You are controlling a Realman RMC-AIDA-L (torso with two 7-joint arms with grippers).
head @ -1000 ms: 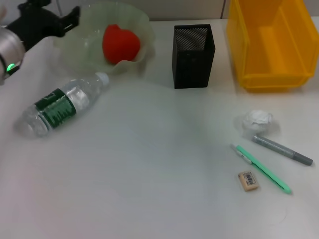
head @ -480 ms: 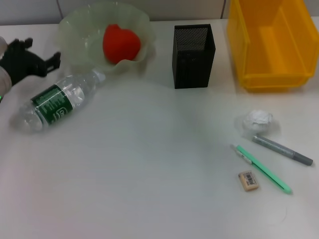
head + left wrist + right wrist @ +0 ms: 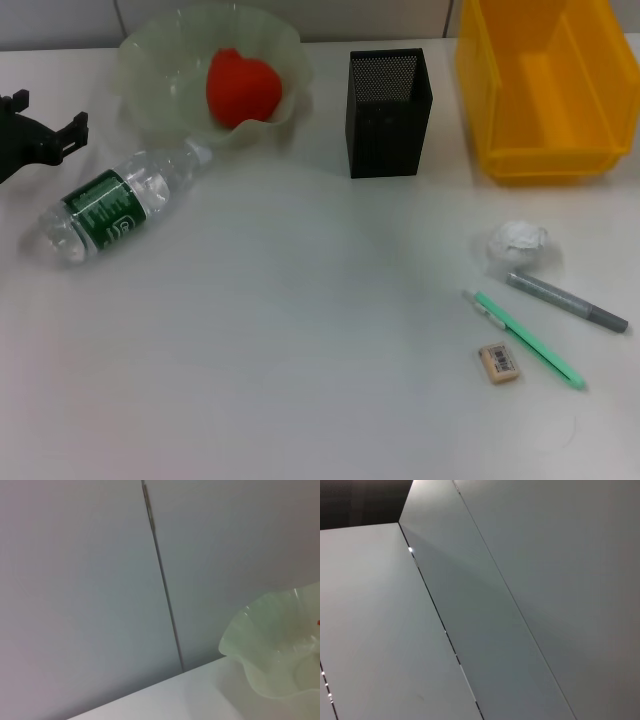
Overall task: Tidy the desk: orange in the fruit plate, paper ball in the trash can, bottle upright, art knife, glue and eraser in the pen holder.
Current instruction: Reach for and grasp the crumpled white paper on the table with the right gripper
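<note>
The orange (image 3: 241, 87) rests inside the pale green fruit plate (image 3: 150, 60), whose rim also shows in the left wrist view (image 3: 270, 645). The bottle (image 3: 112, 208) lies on its side on the desk (image 3: 300, 330), cap toward the plate. My left gripper (image 3: 48, 112) hovers at the far left edge, open and empty, just above the bottle's base end. On the right lie the paper ball (image 3: 517, 240), the grey glue stick (image 3: 567, 301), the green art knife (image 3: 525, 338) and the eraser (image 3: 499, 362). The black mesh pen holder (image 3: 388, 98) and the yellow trash can (image 3: 545, 85) stand at the back. My right gripper is out of view.
The right wrist view shows only grey wall panels. A grey wall runs behind the desk's back edge.
My left gripper has drawn back from beside the fruit plate, leftward and toward the desk's left edge. The bottle shifted slightly to the left.
</note>
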